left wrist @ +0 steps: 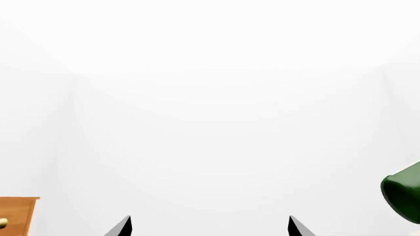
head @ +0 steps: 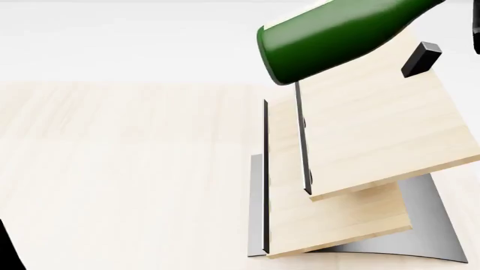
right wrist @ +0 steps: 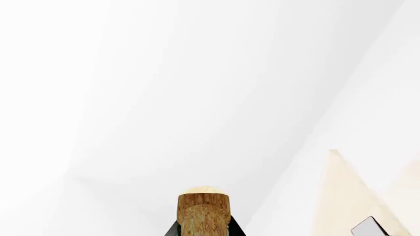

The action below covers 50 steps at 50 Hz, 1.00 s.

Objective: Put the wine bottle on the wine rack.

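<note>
The wine bottle (head: 330, 36) hangs tilted in the air, its dark green body just above the top board of the wine rack (head: 375, 129). The rack's black peg (head: 420, 59) stands close beside the bottle's body. In the right wrist view, my right gripper (right wrist: 203, 231) is shut on the bottle's top, with the tan cork (right wrist: 203, 209) sticking out between the dark fingertips (right wrist: 172, 231). My left gripper (left wrist: 210, 227) is open and holds nothing. The bottle's green base (left wrist: 404, 191) shows off to one side of it.
The rack's lower board (head: 338, 228) and curved grey metal base (head: 431, 225) rest on a pale wood table (head: 127, 169). A corner of an orange-brown drawer cabinet (left wrist: 16, 214) shows in the left wrist view. White walls lie behind.
</note>
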### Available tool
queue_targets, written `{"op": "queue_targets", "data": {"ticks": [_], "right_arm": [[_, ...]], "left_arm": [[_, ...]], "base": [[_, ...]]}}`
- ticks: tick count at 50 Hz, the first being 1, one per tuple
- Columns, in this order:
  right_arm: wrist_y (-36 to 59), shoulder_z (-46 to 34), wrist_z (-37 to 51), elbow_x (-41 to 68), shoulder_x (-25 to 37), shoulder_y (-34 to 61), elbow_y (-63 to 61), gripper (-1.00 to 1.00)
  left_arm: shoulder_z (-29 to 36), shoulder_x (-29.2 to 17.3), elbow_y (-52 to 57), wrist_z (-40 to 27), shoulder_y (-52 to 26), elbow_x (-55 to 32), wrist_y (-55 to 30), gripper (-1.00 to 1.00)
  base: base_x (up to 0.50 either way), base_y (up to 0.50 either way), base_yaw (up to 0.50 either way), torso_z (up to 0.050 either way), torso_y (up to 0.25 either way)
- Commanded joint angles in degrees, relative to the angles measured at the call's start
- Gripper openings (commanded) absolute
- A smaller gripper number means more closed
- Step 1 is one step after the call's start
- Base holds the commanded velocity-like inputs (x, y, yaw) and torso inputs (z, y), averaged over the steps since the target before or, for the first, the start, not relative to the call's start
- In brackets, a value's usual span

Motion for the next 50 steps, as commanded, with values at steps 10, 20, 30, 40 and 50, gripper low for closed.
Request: {"op": "queue_targets", "data": {"ticks": [10,20,30,40,50], "right_arm": [[0.40,3.06,-2.07,0.81,1.69,-2.42,1.26,-1.00],[0.66,3.54,-2.11,1.18,2.70,-3.93,0.68,-1.00],[0.66,3.39,-2.83,0.69,2.98,-4.95,1.34,-1.00],[0.66,3.57,-2.95,0.54,3.54,-5.76,0.97,-1.00],[0.32,3.62,-3.45,0.06,3.64,-6.98,0.77,-1.00]], "left_arm": [[0.46,-0.07,0.02,-0.03,-0.21,0.07,-0.35,1.00],[0.60,-0.12,-0.21,-0.08,-0.34,0.11,-0.19,1.00],[0.58,-0.21,-0.34,-0.20,-0.42,0.03,-0.11,1.00],[0.71,-0.26,-0.45,-0.30,-0.43,0.11,-0.12,1.00],[0.78,-0.32,-0.39,-0.42,-0.43,0.12,-0.15,1.00]], "base": [[0.00,0.00,0.00,0.000,0.001],[0.00,0.00,0.00,0.000,0.000],[0.00,0.00,0.00,0.000,0.001],[0.00,0.00,0.00,0.000,0.001],[0.00,0.00,0.00,0.000,0.000]]}}
